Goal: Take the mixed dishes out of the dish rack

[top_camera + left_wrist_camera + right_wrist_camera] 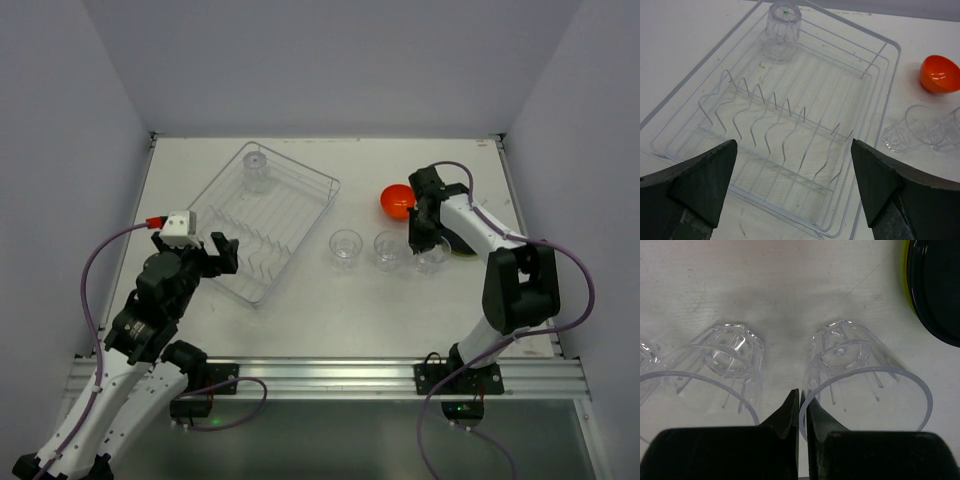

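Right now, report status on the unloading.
Left end effector open at the rack. Right end effector shut on table glass rim. One upside-down glass left in rack, unobstructed.

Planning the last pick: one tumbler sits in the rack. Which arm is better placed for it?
Left. The left pincer hangs open at the dish rack, facing the tumbler; the right pincer is shut, beyond the rack among the unloaded tumblers.

Spread jaws frame dish rack (840,100) holding one tumbler (782,30).
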Motion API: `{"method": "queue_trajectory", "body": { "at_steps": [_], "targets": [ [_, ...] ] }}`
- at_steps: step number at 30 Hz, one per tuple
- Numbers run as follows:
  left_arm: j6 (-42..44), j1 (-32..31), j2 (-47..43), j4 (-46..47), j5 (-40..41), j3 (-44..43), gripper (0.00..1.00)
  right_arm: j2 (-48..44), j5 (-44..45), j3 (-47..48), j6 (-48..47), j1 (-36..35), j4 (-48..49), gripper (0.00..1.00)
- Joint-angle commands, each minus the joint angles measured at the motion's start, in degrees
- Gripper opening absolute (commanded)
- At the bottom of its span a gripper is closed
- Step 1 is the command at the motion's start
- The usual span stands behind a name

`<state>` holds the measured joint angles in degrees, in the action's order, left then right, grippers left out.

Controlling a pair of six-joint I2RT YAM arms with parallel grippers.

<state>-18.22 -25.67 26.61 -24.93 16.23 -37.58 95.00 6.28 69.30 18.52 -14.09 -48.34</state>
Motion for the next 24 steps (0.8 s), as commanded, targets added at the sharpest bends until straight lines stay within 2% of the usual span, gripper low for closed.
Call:
{"method": "queue_trajectory", "body": {
  "at_steps": [1, 4, 5, 8, 12, 14, 17, 18, 19, 20, 21, 22, 23, 24],
  "targets": [
    [1.3, -0.3, 0.1, 1.8, 0.4, 0.4, 1.00, 0.3, -1.5, 0.4, -0.9, 0.1, 1.3, 0.02],
    [1.3, -0.3, -0.1, 1.7, 0.8, 0.4, 1.00, -0.3, -1.2, 0.4, -0.7, 0.1, 0.9, 0.08],
    [1.3, -0.3, -0.1, 1.7, 0.8, 0.4, 1.00, -0.7, -1.0, 0.3, -0.5, 0.1, 0.9, 0.14],
    [1.3, -0.3, 0.3, 1.6, 1.0, 0.4, 1.00, -3.4, -0.6, 0.7, -0.2, 0.1, 0.3, 0.23],
    [1.2, -0.3, 1.4, 1.5, 1.8, 0.1, 1.00, -7.4, -0.7, 2.1, -0.1, 0.1, -1.4, 0.43],
    [1.0, -0.3, 2.7, 1.5, 1.9, -0.3, 1.00, -9.8, -0.9, 3.4, -0.2, 0.1, -2.2, 0.45],
    [-0.3, -0.2, 6.0, 1.3, 2.8, -2.0, 1.00, -14.8, -0.9, 4.4, 0.0, 0.1, -3.5, 0.55],
    [-0.9, -0.2, 9.0, 0.4, 3.4, -2.8, 1.00, -16.7, -1.0, 4.3, 0.0, 0.0, -3.0, 0.71],
    [-1.6, -0.2, 10.6, -0.2, 3.3, -4.1, 1.00, -18.8, -2.1, 3.0, 0.1, 0.0, -1.9, 0.83],
    [-3.1, -0.2, 12.6, -0.6, 2.8, -6.8, 1.00, -24.2, -3.7, 2.0, 0.0, 0.1, 0.0, 0.97],
    [-3.9, -0.2, 16.2, -0.7, 1.0, -8.4, 1.00, -27.3, -6.1, 0.5, -0.2, 0.0, 6.5, 0.99],
    [-4.6, -0.1, 18.1, -0.2, 0.2, -9.9, 1.00, -30.7, -15.1, -4.8, 0.3, 0.0, 11.6, 0.99],
    [-6.4, -0.1, 20.3, 0.3, -0.2, -13.2, 1.00, -37.9, -19.0, -8.4, 1.4, 0.0, 17.4, 0.99],
    [-7.7, 0.1, 25.2, 0.5, 0.6, -15.1, 1.00, -41.3, -22.2, -12.8, 3.1, 0.0, 30.2, 0.99]
  ]
}}
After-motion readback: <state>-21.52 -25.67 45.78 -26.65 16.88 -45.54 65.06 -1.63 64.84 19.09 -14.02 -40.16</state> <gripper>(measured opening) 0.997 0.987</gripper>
